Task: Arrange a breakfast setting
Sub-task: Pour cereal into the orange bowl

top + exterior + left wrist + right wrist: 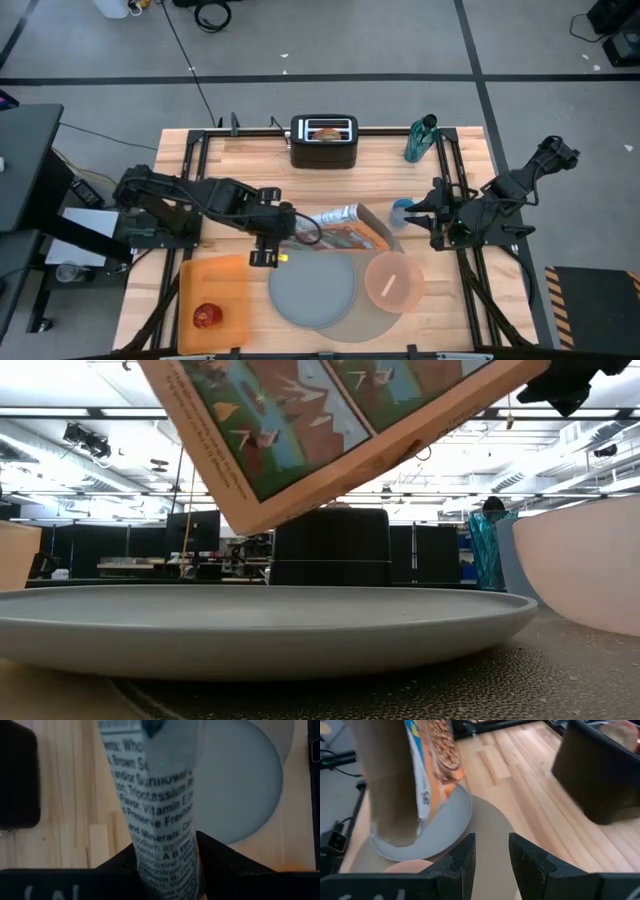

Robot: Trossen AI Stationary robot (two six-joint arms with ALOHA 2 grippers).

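Note:
My left gripper (274, 240) is shut on a cereal box (350, 228), which hangs tilted above the blue-grey plate (312, 287). The plate lies on the round grey mat (375, 318). The pink bowl (393, 280) stands on the mat's right part. The red apple (208, 317) rests on the orange board (225, 285). The bagel half (326, 130) sticks up from a slot of the black toaster (324, 148). My right gripper (418, 218) is open and empty, right of the box. The spoon is in the pink bowl. My left gripper pinches the cereal box's left end between its two fingers (212, 857), one on each broad face, with the printed narrow side (165, 845) facing up. The fingers come down onto the box from above. The box is lifted clear and tilted over the plate (250, 620).
A green bottle (420, 140) stands at the far right of the table. A small blue object (402, 210) sits just in front of my right gripper. The toaster also shows close by in the right wrist view (600, 775).

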